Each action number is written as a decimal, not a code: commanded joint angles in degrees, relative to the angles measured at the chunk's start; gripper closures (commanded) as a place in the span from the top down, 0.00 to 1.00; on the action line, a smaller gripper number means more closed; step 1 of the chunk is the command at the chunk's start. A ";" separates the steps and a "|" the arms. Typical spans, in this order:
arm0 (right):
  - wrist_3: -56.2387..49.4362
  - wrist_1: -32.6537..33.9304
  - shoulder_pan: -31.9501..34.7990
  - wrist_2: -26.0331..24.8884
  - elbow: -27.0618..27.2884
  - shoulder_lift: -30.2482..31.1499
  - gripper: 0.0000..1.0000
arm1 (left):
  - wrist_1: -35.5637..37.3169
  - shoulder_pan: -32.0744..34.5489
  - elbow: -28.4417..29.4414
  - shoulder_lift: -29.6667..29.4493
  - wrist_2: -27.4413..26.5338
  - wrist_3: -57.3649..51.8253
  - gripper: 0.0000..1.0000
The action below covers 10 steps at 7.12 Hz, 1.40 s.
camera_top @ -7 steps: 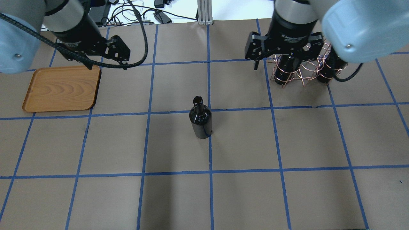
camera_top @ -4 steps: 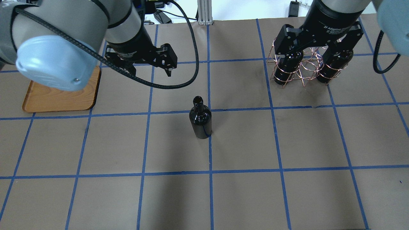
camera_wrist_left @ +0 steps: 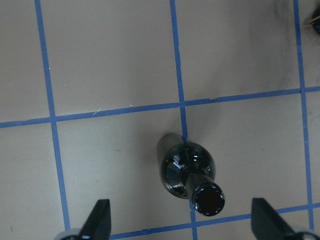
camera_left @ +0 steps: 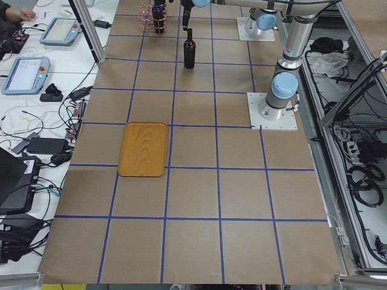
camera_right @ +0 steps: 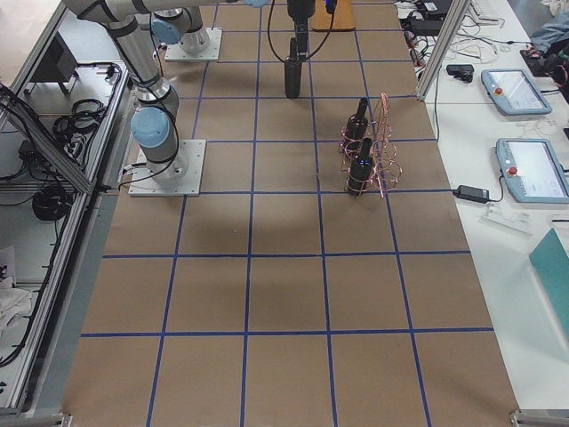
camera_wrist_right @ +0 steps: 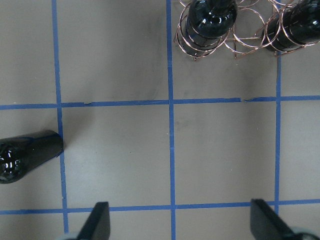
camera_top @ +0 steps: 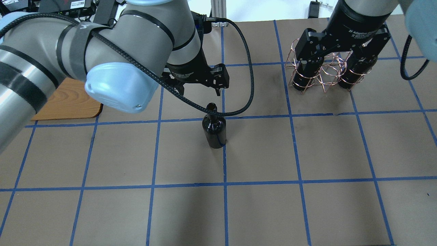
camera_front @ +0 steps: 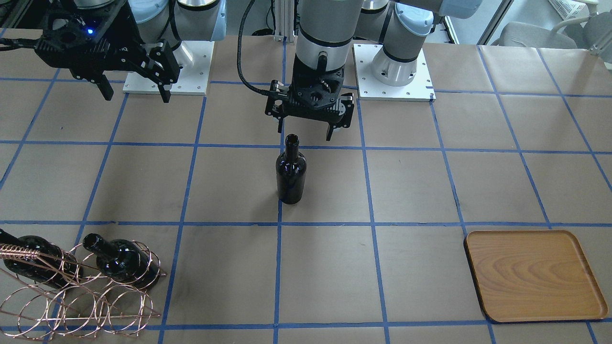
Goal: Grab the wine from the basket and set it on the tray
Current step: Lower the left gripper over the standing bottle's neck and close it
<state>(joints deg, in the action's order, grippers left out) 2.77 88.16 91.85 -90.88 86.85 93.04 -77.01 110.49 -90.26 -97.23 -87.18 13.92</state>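
Observation:
One wine bottle (camera_top: 214, 131) stands upright alone at the table's centre; it also shows in the front view (camera_front: 290, 174) and the left wrist view (camera_wrist_left: 187, 170). My left gripper (camera_top: 199, 91) is open and empty, hovering over the bottle's neck, slightly to the robot's side (camera_front: 305, 134). The copper wire basket (camera_top: 322, 73) at the far right holds two more bottles (camera_top: 304, 73) (camera_top: 355, 71). My right gripper (camera_top: 338, 56) is open and empty over bare table, on the robot's side of it. The wooden tray (camera_top: 68, 102) lies at the far left, half hidden by my left arm; it is bare in the front view (camera_front: 533, 274).
The brown table carries a blue tape grid. The arms' white base plates (camera_front: 392, 71) (camera_front: 167, 67) sit at the robot's edge. A black cable (camera_top: 251, 85) hangs from the left wrist near the bottle's neck. Pendants and cables lie off the table's far side (camera_right: 511, 89).
My left arm has swung right from beside the tray to over the centre bottle. My right gripper moved right and back above bare table, then held still. Both stayed open.

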 commanded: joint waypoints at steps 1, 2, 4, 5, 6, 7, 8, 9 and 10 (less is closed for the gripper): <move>-0.14 0.52 0.00 -0.43 0.07 0.04 1.00 | 0.98 1.92 -0.61 -2.43 -0.01 0.49 1.00; -0.83 0.44 0.08 -0.44 0.07 0.30 1.00 | 0.99 2.01 -0.96 -3.14 -0.01 0.06 0.98; -0.84 0.17 0.08 -0.53 0.07 0.57 1.00 | 1.08 2.01 -2.81 -3.58 -0.18 -0.21 0.94; -0.84 0.08 0.08 -0.53 0.16 0.57 1.00 | 1.16 2.01 -2.90 -3.58 -0.10 -0.39 0.82; -0.84 0.00 0.00 -0.53 0.16 0.57 1.00 | 1.16 2.01 -3.07 -3.84 -0.01 -0.04 0.80; -0.84 -0.09 0.00 -0.53 0.07 0.65 1.00 | 1.25 2.01 -3.08 -3.85 0.08 0.05 0.79; -0.93 -0.18 0.00 -0.53 0.07 0.65 1.00 | 1.25 2.10 -3.08 -3.85 0.17 0.14 0.79; -0.84 -0.27 0.00 -0.53 0.07 0.65 1.00 | 1.25 2.10 -3.08 -3.85 0.17 -0.03 0.70; -0.84 -0.27 0.00 -0.61 0.16 0.65 1.00 | 1.25 2.10 -3.08 -3.85 0.17 -0.73 0.33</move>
<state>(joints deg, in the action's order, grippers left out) 1.91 87.94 91.85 -91.43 86.94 93.69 -75.77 112.57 -93.33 -101.07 -87.03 13.78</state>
